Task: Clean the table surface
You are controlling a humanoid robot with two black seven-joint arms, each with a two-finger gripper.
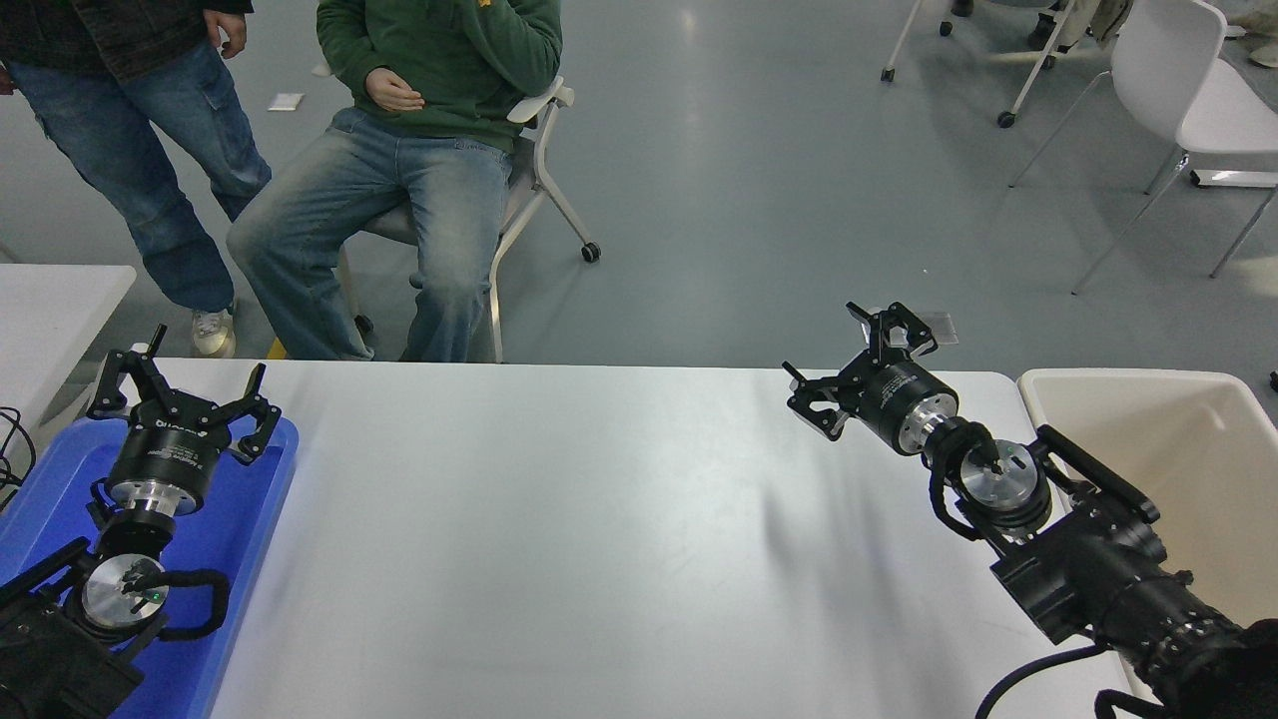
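Centrally, white table surface (599, 539), bare and matte, filling the near and middle field. Right gripper (857, 371) above its far right part, fingers spread, holding nothing. Left gripper (180, 399) at near left over a blue tray (235, 559), fingers spread, empty. Cream bin (1178, 439) at right; seated person (429, 130) and standing person (140, 130) beyond far edge.

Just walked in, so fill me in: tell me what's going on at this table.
The robot's right claw hangs open and empty above the far right part of the white table surface, next to a cream bin. The left claw is parked open over a blue tray at the left. Nothing is being held. Two people are at the far side, one seated, one standing.
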